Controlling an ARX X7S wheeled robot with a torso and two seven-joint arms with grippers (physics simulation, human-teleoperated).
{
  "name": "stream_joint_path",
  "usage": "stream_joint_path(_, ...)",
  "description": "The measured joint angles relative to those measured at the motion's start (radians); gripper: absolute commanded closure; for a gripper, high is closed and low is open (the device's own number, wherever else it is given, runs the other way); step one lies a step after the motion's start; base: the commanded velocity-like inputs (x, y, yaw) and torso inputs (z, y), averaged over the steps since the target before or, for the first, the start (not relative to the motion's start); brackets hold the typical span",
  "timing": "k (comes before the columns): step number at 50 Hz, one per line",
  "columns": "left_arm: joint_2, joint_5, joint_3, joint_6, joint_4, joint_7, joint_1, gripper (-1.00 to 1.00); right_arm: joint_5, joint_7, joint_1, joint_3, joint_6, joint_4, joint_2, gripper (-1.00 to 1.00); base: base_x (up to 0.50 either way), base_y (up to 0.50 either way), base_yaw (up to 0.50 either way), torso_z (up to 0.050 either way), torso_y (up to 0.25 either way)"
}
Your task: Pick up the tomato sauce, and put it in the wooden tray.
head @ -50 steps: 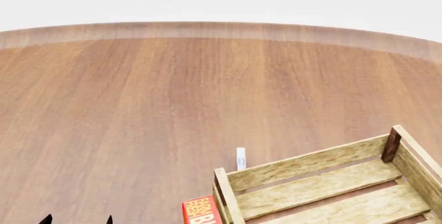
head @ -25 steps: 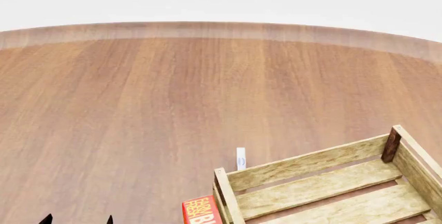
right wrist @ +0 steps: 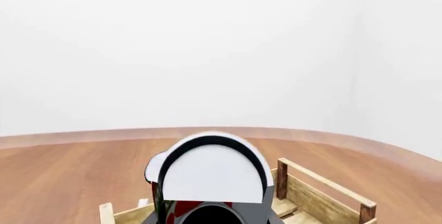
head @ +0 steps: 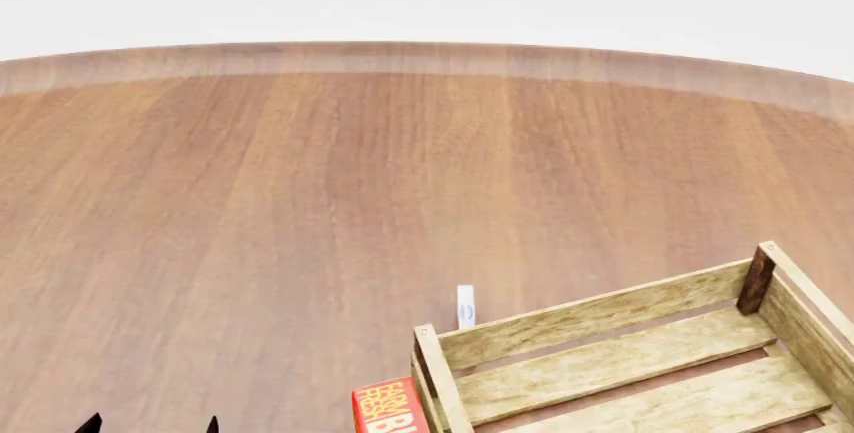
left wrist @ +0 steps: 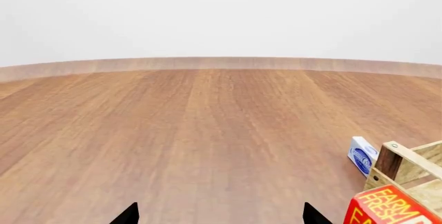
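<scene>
Nothing moved: round wooden table (head: 334, 203), white walls; left end effector (left wrist: 219, 214) open.

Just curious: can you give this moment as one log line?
left end effector open, empty | tomato sauce at lower middle of right wrist view, wooden tray behind | grasp unclear

- The worktop (head: 334, 213) was wood — a warm reddish-brown veneer with long straight grain, smooth and faintly satin, with a paler band along its curved far edge.
- The wooden tray (head: 601, 323) was smooth, pale, clean boards with fine grain, matt throughout; its corner post (head: 757, 278) was a darker brown wood.
- A red box (head: 388, 408) beside it looked like printed card with yellow lettering — smooth, slightly glossy.
- A small white and blue packet (left wrist: 361, 154) looked like smooth printed card.
- The left gripper's (left wrist: 219, 214) fingertips (left wrist: 126, 215) were plain matt black.
</scene>
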Motion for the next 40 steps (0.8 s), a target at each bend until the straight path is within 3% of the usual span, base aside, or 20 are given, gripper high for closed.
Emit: stream_joint_path(40,-0.011,-0.011,0.014,0.006,-0.002,-0.012,-0.003,-1.0,0.299,-0.138,0.424,0.074,0.302,0.247,-0.086,1.0,0.0,0.0,0.0,0.0,0.0)
